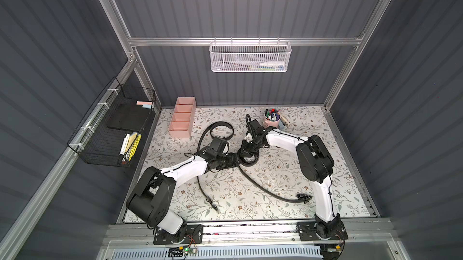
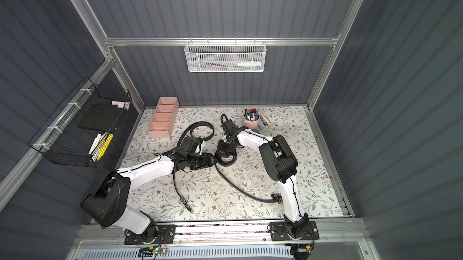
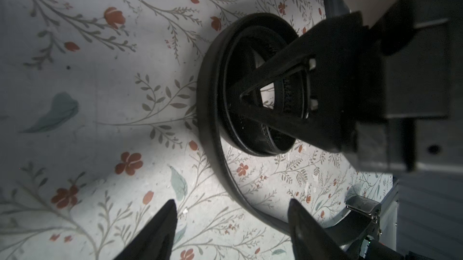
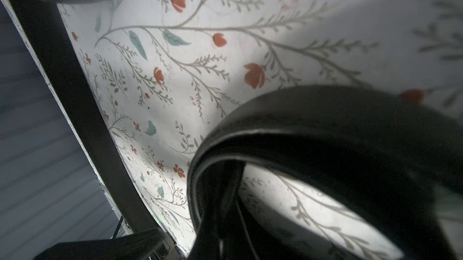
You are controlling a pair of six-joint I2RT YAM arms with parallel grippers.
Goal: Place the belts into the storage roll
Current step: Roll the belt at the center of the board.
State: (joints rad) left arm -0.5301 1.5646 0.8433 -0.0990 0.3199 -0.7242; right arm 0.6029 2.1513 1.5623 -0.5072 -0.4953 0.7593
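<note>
- Only the left wrist view is showing the right end effector (image 3: 241, 96) reaching into the coiled belt (image 3: 208, 96), with its fingers pressing together on an inner winding.
- That same view is showing the left end effector (image 3: 233, 223) with its fingers standing apart and gripping nothing. The coil's tail is running over the desk (image 3: 100, 83) toward its buckle (image 3: 363, 205).
- The right wrist view is giving a close-up of the coil, along with the desk top and its edge.
- In both top views the arms are bending inward and meeting mid-desk at the coil. The loose belt (image 1: 220, 127) is lying looped near the storage roll (image 1: 181, 118), which is sitting at the desk's far left. Both belts are lying outside it.
</note>
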